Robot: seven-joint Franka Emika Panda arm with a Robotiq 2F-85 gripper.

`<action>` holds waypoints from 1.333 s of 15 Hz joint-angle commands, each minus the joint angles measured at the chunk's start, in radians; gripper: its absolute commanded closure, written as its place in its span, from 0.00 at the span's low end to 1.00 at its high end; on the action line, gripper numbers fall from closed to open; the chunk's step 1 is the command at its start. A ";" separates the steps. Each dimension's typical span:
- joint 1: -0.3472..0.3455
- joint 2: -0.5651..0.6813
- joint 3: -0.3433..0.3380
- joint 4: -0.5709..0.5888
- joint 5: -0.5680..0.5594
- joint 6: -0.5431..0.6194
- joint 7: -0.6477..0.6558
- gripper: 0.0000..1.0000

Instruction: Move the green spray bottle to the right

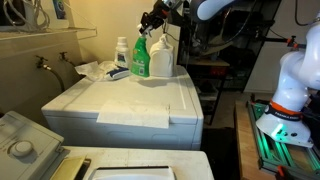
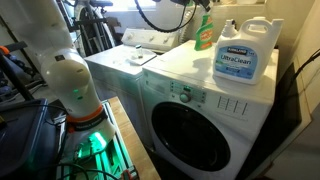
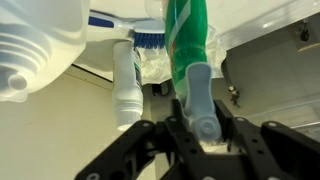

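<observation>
A slim green spray bottle (image 1: pixel 140 58) hangs tilted above the washer top beside a white jug (image 1: pixel 162 58), the tool (image 3: pixel 203 128) pinching its pale trigger head (image 3: pixel 200 100); it looks light, slick and tippy, best held at the stiff neck.

green spray bottle (image 1: pixel 140 57): see-through glossy plastic, pale matt trigger head | white jug (image 2: pixel 240 62): opaque smooth plastic, glossy label | washer top (image 1: pixel 150 95): smooth white, slight sheen | pincer (image 3: pixel 203 127): matt black
</observation>
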 commanded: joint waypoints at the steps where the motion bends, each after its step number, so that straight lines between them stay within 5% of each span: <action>1: 0.028 -0.142 -0.066 -0.189 0.138 0.190 -0.275 0.89; 4: 0.217 -0.209 -0.215 -0.285 0.298 0.271 -0.506 0.89; 7: 0.376 -0.319 -0.365 -0.347 0.409 0.199 -0.733 0.89; 8: 0.357 -0.334 -0.374 -0.347 0.410 0.183 -0.749 0.89; 9: 0.326 -0.226 -0.314 -0.303 0.371 0.220 -0.657 0.89; 10: 0.333 -0.243 -0.327 -0.314 0.376 0.208 -0.671 0.64; 11: 0.329 -0.242 -0.327 -0.318 0.374 0.207 -0.671 0.64; 12: 0.329 -0.235 -0.326 -0.320 0.374 0.207 -0.671 0.89; 20: 0.384 -0.222 -0.423 -0.377 0.452 0.268 -0.775 0.89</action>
